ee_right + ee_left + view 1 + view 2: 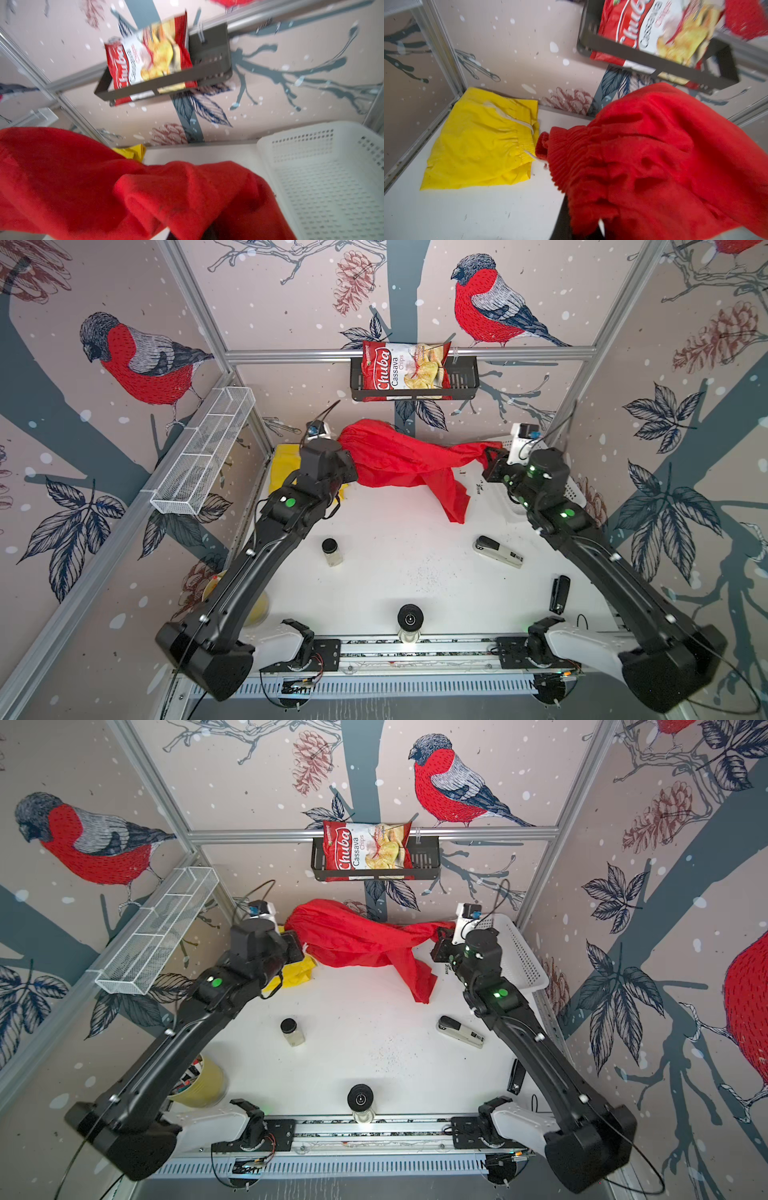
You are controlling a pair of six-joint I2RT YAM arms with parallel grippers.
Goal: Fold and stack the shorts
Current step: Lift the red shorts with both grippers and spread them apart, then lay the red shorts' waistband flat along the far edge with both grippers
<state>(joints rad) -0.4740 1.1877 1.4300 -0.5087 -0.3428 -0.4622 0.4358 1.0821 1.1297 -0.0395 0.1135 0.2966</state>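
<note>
The crumpled red cloth shorts (399, 460) hang over the white tabletop (395, 572) near 12 o'clock, long axis running 9 to 3 o'clock between the arms. The left claw (348, 464) is pinched shut on the gathered waistband end, the right claw (491, 456) on the opposite end; one leg droops toward 5 o'clock. The folded bright yellow cloth shorts (477, 141) lie flat at 10 o'clock, below the left claw, so the left arm is nearer them.
</note>
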